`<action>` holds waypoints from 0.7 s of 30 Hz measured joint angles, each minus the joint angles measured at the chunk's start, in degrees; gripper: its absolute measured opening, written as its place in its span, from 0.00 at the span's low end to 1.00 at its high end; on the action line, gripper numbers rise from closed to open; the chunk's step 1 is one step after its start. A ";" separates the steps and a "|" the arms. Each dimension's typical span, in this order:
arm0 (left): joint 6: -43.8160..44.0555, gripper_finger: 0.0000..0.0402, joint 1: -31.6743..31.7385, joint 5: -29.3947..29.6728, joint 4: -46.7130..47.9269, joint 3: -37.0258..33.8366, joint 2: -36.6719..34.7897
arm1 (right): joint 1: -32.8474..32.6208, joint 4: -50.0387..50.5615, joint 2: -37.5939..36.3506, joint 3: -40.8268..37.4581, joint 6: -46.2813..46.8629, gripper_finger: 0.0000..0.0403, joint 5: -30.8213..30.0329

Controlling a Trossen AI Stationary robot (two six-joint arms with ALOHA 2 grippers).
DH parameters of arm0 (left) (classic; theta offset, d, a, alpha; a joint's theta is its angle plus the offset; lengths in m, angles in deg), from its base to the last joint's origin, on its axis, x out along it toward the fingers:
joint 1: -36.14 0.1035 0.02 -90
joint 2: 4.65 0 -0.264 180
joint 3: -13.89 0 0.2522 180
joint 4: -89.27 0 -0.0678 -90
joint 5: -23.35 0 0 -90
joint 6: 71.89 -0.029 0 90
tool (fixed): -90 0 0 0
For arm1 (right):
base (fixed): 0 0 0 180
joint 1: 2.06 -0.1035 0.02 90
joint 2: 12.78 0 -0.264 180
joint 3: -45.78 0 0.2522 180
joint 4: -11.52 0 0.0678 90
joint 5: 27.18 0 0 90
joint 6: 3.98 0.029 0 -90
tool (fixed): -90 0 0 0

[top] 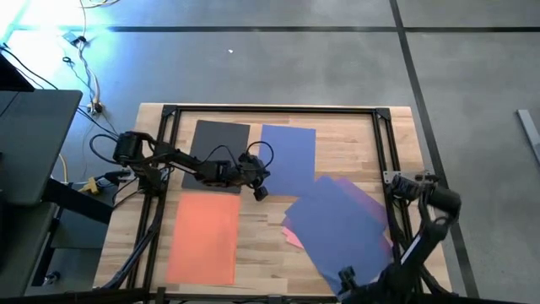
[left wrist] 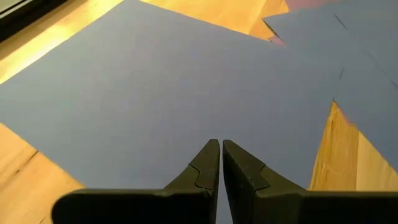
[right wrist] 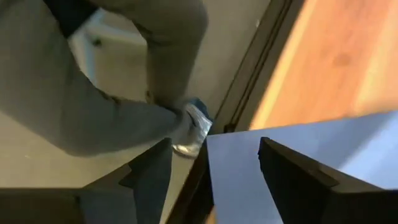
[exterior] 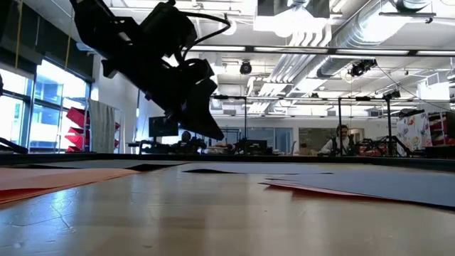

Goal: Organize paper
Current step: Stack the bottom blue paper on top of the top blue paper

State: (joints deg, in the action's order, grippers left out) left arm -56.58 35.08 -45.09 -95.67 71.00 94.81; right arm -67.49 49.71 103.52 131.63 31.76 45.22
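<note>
Jaws first: left gripper [top: 261, 193] is closed tight, tips together with nothing between them, hanging just above the surface [top: 253, 241] between the dark grey sheet [top: 218, 152] and the blue sheet [top: 289, 156]. Right gripper [right wrist: 214, 177] has its jaws apart, straddling the near edge of the skewed pile at the surface's front right corner; nothing clamped that I can see.

Paper layout from the high view:
- dark grey sheet and blue sheet side by side along the back, square to the frame and looking placed
- orange sheet [top: 203, 236] front left, also square
- blue sheet [top: 342, 228] lying diagonal on the right, a pink sheet [top: 292, 238] peeking out under its left corner, a lighter purple edge showing at its far right side

My read: three sheets are laid out in a grid and the stack on the right is what's left. Closed left tips suit a press or slide on flat paper rather than a pinch. Right jaws sit at the overhanging edge probably because that's the only place a flat sheet can be grabbed.

A person's legs show beyond the surface edge in the right wrist view.
</note>
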 joint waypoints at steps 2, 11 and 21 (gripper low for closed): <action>0.02 0.00 0.00 0.00 0.05 0.00 0.00 | 0.00 3.31 1.93 2.47 1.23 0.61 -1.27; 0.02 0.00 0.02 -0.26 0.04 0.00 0.00 | 0.00 7.64 3.02 4.59 7.75 0.42 -2.84; -0.02 0.00 -0.31 -0.76 -0.49 0.02 0.00 | 0.23 14.43 3.38 9.17 12.08 0.02 -0.69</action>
State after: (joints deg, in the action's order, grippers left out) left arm -56.61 34.77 -45.86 -96.16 71.02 94.81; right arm -67.25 64.14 106.90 140.80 43.84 44.53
